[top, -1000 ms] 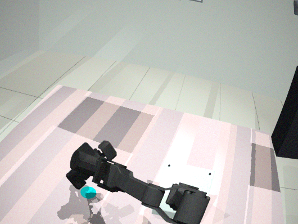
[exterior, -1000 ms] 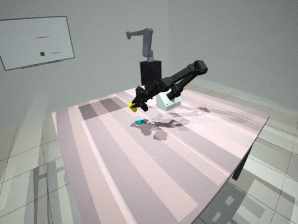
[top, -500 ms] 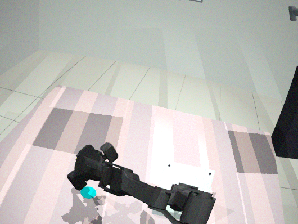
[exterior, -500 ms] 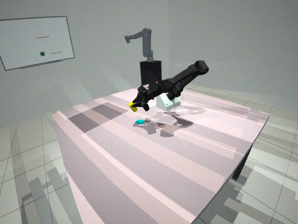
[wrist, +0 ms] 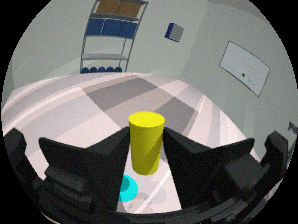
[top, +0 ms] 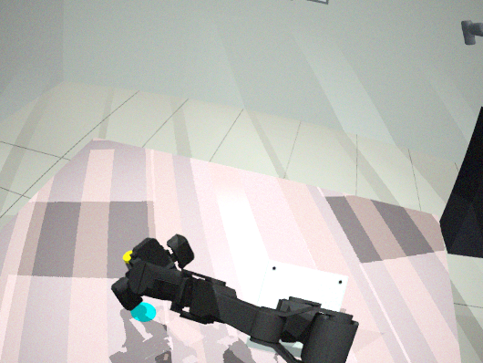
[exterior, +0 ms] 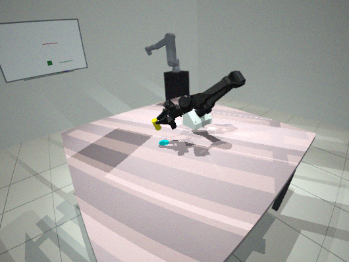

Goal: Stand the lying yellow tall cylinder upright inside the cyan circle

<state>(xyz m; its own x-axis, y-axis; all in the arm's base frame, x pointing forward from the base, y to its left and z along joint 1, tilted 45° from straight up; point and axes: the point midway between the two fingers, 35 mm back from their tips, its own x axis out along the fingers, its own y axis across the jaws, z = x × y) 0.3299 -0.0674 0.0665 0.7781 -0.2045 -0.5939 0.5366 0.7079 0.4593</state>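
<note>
Hard, uneven light; blocky shadows stripe the table [exterior: 197,184]; wrist view is fisheye, black-edged, coarse.

The tool [exterior: 160,122] holds the yellow cylinder [exterior: 155,124] tilted above the cyan circle [exterior: 163,142].
</note>
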